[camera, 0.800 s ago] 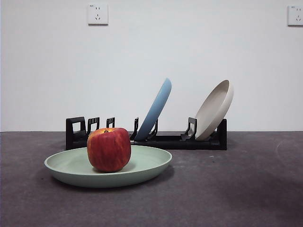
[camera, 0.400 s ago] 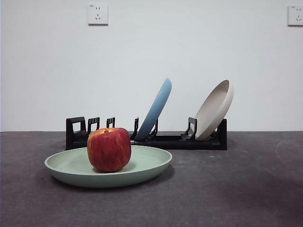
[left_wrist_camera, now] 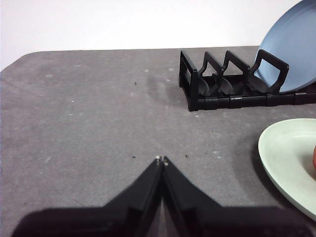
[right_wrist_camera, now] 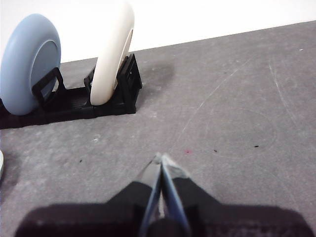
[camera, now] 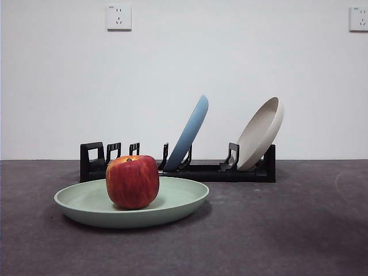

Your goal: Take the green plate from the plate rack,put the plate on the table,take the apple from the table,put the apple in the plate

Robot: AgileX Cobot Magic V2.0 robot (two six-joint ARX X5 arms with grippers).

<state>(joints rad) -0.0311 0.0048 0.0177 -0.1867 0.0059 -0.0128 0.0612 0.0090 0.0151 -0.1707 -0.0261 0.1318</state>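
The red apple (camera: pixel 132 181) sits upright in the pale green plate (camera: pixel 172 201), which lies flat on the dark grey table (camera: pixel 287 230) in front of the black plate rack (camera: pixel 201 171). In the left wrist view, the plate's rim (left_wrist_camera: pixel 284 158) shows at the edge, with a sliver of the apple (left_wrist_camera: pixel 314 160) and the rack's end (left_wrist_camera: pixel 217 84). My left gripper (left_wrist_camera: pixel 161 160) is shut and empty over bare table, apart from the plate. My right gripper (right_wrist_camera: pixel 161 159) is shut and empty, short of the rack's other end (right_wrist_camera: pixel 111 101).
A light blue plate (camera: pixel 188 133) and a beige plate (camera: pixel 261 133) lean in the rack; both also show in the right wrist view, blue (right_wrist_camera: pixel 29 64) and beige (right_wrist_camera: pixel 114 54). Two wall sockets (camera: pixel 119 17) are on the white wall behind.
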